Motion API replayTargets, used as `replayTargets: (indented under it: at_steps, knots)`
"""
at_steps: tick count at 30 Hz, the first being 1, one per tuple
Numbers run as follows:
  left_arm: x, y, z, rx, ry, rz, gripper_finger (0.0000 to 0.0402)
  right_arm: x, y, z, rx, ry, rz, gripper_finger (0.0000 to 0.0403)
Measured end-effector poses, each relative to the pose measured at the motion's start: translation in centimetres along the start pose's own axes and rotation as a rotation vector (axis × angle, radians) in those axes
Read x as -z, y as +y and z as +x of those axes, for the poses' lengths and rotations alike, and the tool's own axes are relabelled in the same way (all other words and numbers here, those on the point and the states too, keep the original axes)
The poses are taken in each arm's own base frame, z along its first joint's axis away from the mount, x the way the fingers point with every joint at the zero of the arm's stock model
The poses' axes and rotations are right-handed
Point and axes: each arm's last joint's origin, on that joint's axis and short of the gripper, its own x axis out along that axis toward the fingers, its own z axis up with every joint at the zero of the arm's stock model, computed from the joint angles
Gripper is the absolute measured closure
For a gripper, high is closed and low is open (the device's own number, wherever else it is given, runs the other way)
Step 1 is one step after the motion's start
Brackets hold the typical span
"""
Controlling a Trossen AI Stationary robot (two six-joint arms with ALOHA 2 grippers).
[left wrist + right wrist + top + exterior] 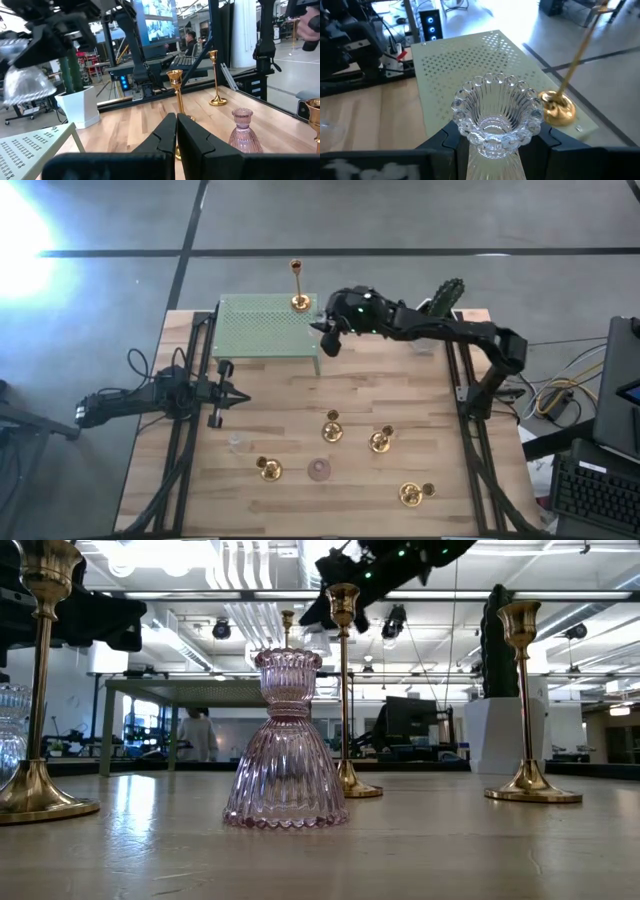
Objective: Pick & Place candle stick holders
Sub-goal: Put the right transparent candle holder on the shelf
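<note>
- The right pincer (492, 142) grips a clear glass candle holder (495, 117) by its stem, above the green perforated platform's (265, 328) 3 o'clock edge.
- A tall brass holder (298, 285) stands on that platform's 1 o'clock corner.
- The left pincer (238, 398) rests closed and empty at the table's (400, 390) 9 o'clock side.
- Brass holders (332, 427) and a pink glass holder (319, 470) stand toward 6 o'clock.

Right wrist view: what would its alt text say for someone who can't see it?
The right gripper holds a clear ribbed glass candle holder with a beaded rim above a pale green perforated platform. A tall gold-brass candlestick stands on the platform's edge, its thin stem rising out of frame.
</note>
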Motion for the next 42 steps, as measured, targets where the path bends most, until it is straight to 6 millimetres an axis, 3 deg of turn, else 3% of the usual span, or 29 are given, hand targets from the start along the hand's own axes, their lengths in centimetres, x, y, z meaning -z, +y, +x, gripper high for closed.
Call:
replayTargets:
  at_steps: [8,19,42]
  knots:
    - [0.0,0.0,0.0,0.0,0.0,0.0,0.0383,0.3,-1.5,3.9,-0.052,0.013,-0.026,0.0284]
    - [0.0,0.0,0.0,0.0,0.0,0.0,0.0383,1.2,-3.4,6.5,-0.06,0.019,-0.042,0.0284]
    - [0.0,0.0,0.0,0.0,0.0,0.0,0.0383,1.4,-5.0,6.8,-0.086,-0.01,-0.028,0.0284]
